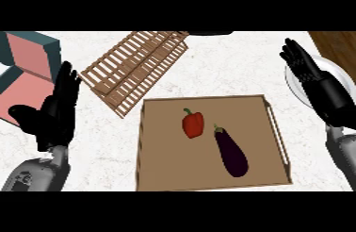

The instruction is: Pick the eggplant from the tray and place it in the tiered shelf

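The eggplant [230,153] lay untouched in the wooden tray [161,146], its stem end pointing away from the robot and a red pepper [193,124] just beside it on the side nearer the left hand. Neither hand held anything: the right hand [303,61] stood with fingers straight, out past the tray's far right corner and over a white plate [332,71], well apart from the eggplant, which sat nearer the robot and toward the left hand from it. The left hand [59,106] was likewise open, fingers extended, resting outside the tray's left rim. The tiered shelf [135,66] lay beyond the tray, forward of the left hand and across toward the right one; from this steep angle its slatted levels looked flattened, so which tier was reachable was hard to judge. A teal and pink box [31,61] sat beyond the left hand, at its outer side. The pick had not begun. The risks, as I judged them: the eggplant was smooth and tapered, so fingers closing near the narrow stem end might let it roll or slide; a reach coming in from the pepper's side could nudge the pepper; and the tray's raised rim and handle might catch the right hand on a low approach
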Robot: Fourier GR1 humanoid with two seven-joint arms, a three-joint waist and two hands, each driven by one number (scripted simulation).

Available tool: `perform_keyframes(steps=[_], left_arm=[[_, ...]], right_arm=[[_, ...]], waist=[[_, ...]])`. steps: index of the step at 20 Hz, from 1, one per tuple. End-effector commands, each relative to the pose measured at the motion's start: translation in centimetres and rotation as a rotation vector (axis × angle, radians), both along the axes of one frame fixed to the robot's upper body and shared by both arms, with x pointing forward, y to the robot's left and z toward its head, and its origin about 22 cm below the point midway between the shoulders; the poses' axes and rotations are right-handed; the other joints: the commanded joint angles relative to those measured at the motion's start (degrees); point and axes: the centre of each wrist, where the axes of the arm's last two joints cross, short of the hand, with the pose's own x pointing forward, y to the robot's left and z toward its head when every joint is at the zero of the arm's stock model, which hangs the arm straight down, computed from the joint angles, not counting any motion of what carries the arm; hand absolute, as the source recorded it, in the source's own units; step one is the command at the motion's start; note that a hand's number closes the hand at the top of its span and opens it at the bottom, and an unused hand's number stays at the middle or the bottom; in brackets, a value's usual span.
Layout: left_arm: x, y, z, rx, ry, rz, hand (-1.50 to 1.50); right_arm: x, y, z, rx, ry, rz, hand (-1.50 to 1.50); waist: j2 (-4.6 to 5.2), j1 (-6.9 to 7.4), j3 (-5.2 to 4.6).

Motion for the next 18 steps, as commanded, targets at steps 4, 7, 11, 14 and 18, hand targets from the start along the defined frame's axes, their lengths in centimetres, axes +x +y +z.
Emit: perform_keyframes(steps=[4,7,11,14,18], left_arm=[[-2.6,1.1,-4.2,0.094,0.181,-0.118,0.0],[-3.4,1.8,-5.2,0.126,0.231,-0.133,0.0],[-5.3,2.6,-7.9,0.127,0.333,-0.249,0.0],[-4.9,4.1,-7.8,0.132,0.333,-0.278,0.0],[-4.8,1.8,-9.0,0.121,0.329,-0.289,0.0]], right_arm=[[-1.7,-5.4,-0.6,-0.271,0.163,-0.448,-1.5],[-3.8,-12.7,0.0,-0.706,0.278,-0.702,-1.5],[-4.4,-7.2,-4.0,-0.238,0.388,-0.817,-1.5],[-7.0,-3.0,-5.1,-0.181,0.398,-0.627,-1.5],[-8.1,0.6,-1.3,-0.275,0.339,-0.477,-1.5]], waist=[[0.2,-1.84,1.59],[1.78,-5.43,0.23],[0.42,-2.8,1.69],[0.19,-1.38,1.81],[0.19,-0.85,1.76]])
